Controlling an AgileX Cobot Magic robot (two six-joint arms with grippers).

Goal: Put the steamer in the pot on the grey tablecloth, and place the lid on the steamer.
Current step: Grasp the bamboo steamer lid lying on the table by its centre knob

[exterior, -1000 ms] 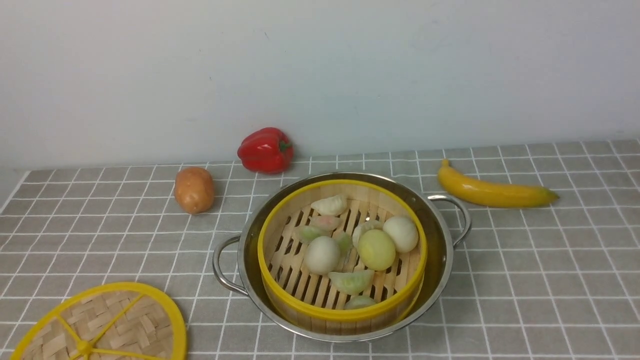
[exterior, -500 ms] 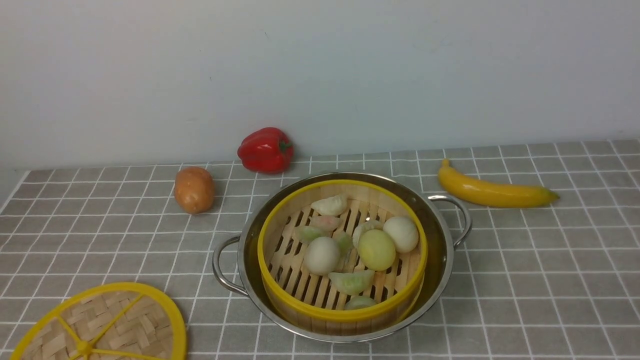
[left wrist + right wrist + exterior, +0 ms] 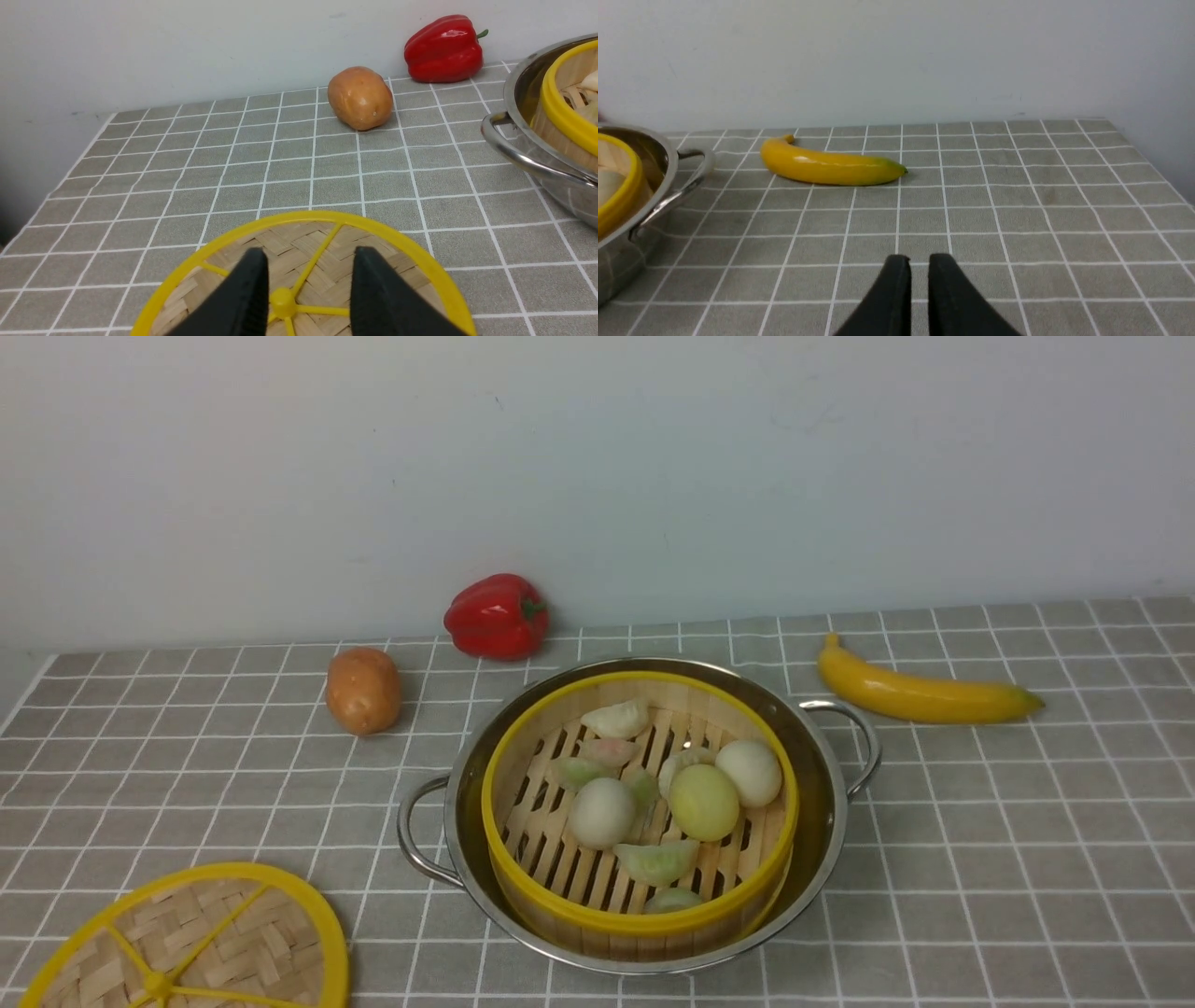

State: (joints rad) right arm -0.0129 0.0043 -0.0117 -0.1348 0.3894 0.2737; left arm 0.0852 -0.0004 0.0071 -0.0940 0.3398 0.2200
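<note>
While the steamer (image 3: 644, 926) sits down inside the pot (image 3: 818, 821) just below the middle of the front frame, its top is uncovered, so you can see the slatted floor and the pale buns and dumplings (image 3: 702, 801) scattered on it. Yellow rim looks level, and the shiny pot wall shows all round it. Pot is on the grey tablecloth (image 3: 980, 821). The lid (image 3: 252, 933) lies flat on the cloth in the lower left corner, apart from the pot and partly cut off by the frame edge. The left gripper (image 3: 309, 252) is over it, jaws partly apart either side of the central knob (image 3: 282, 298), not clamped on it. The right gripper (image 3: 919, 257) is just a narrow slit apart, holding nothing. Further back: potato (image 3: 362, 691) and red pepper (image 3: 495, 616) up left of the pot, banana (image 3: 920, 695) up right.
</note>
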